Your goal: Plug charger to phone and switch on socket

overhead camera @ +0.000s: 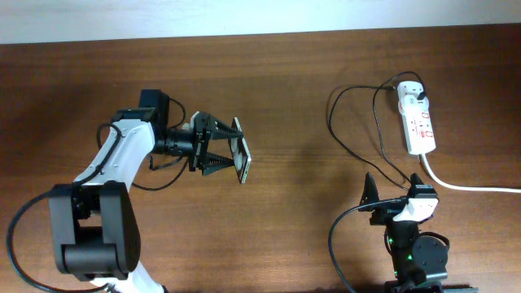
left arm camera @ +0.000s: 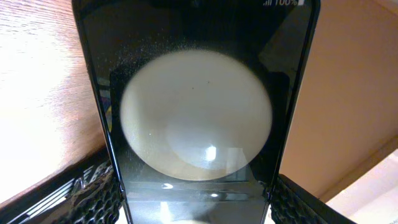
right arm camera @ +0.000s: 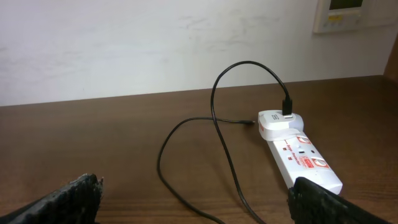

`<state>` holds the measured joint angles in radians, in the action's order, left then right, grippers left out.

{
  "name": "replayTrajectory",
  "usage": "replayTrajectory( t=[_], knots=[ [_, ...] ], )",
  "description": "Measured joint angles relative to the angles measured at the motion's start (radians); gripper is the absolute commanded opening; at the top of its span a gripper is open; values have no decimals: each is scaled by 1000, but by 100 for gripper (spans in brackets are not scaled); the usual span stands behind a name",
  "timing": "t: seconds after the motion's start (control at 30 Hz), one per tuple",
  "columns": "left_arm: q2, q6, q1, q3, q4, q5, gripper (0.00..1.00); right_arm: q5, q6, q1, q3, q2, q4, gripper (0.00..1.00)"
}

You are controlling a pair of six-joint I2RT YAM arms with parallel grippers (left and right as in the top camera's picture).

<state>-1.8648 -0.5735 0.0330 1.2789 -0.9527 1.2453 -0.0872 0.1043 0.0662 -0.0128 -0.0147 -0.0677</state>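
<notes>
LEFT ARM PRESENTS THE PHONE: At the left of the worktop (overhead camera: 285,73), the left gripper (overhead camera: 232,151) is clamped on the phone (left arm camera: 193,106). It holds the phone on edge, apparently lifted off the wood, a pose we read as offering its port for the plug. From the left wrist, the phone is a glossy black slab dusted with fine specks, mirroring a round pale light. "100%" shows in small white figures at its top edge, and a padded finger (left arm camera: 74,196) presses each long side. We see the charging port in no view.

Between the arms, the charger (right arm camera: 213,102) lies in loose black loops on the wood, running from the white adapter (right arm camera: 278,123). Its small plug tip (right arm camera: 250,123) appears to rest just beside that adapter, well apart from the phone, so we judge the plugging-in not yet begun.

At the lower right, the right gripper (right arm camera: 194,193) hangs spread wide with nothing between its fingers. It faces the cable and socket and is placed, we judge, to fetch the tip. Beyond it the socket (overhead camera: 421,126) lies lengthwise, white with red marks, the adapter seated at its far end. A thick white cord (overhead camera: 480,188) trails off to the right. Whether the switch is on, we cannot tell.
</notes>
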Motion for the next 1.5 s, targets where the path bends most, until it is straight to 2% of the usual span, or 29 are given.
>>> replayTrajectory(
  t=[0.17, 0.23, 0.27, 0.33, 0.4, 0.47, 0.53, 0.6, 0.67, 0.77, 0.87, 0.97, 1.03, 1.1, 1.17, 1.23, 1.43, 1.5],
  knots=[
    [0, 6, 0, 0, -1, 5, 49, 13, 1, 0, 0, 0, -1, 99],
    [0, 6, 0, 0, 0, 5, 49, 100, 14, 0, 0, 0, -6, 99],
    [0, 6, 0, 0, 0, 5, 49, 167, 72, 0, 0, 0, 0, 99],
    [0, 6, 0, 0, 0, 5, 49, 313, 316, 0, 0, 0, 13, 99],
    [0, 6, 0, 0, 0, 4, 49, 420, 692, -1, 0, 0, 20, 99],
    [0, 6, 0, 0, -1, 4, 49, 551, 964, -1, 0, 0, 24, 99],
    [0, 6, 0, 0, 0, 4, 49, 662, 1129, -1, 0, 0, 23, 99],
    [0, 6, 0, 0, -1, 4, 49, 703, 1197, -1, 0, 0, 23, 99],
    [0, 6, 0, 0, -1, 5, 49, 702, 1163, -1, 0, 0, 22, 99],
    [0, 6, 0, 0, 0, 5, 49, 708, 962, -1, 0, -22, 20, 99],
    [0, 9, 0, 0, -1, 3, 49, 710, 858, -1, -20, -165, -19, 99],
    [-1, 10, 0, 0, -3, 2, 48, 701, 684, -1, -234, -441, -173, 99],
    [-2, 10, 0, 0, -3, 1, 49, 695, 576, 0, -452, -652, -298, 99],
    [-2, 10, 0, 0, -3, 0, 48, 679, 520, 19, -601, -777, -405, 99],
    [-3, 10, 0, 0, -2, 2, 48, 608, 468, 175, -795, -913, -479, 99],
    [-4, 10, 0, 0, -2, 1, 48, 427, 443, 391, -925, -966, -510, 99],
    [-4, 10, 0, 0, -3, 0, 49, 22, 451, 726, -939, -1022, -456, 100],
    [-4, 10, 0, 0, -3, 1, 49, -106, 518, 820, -939, -1077, -427, 92]
  ],
)
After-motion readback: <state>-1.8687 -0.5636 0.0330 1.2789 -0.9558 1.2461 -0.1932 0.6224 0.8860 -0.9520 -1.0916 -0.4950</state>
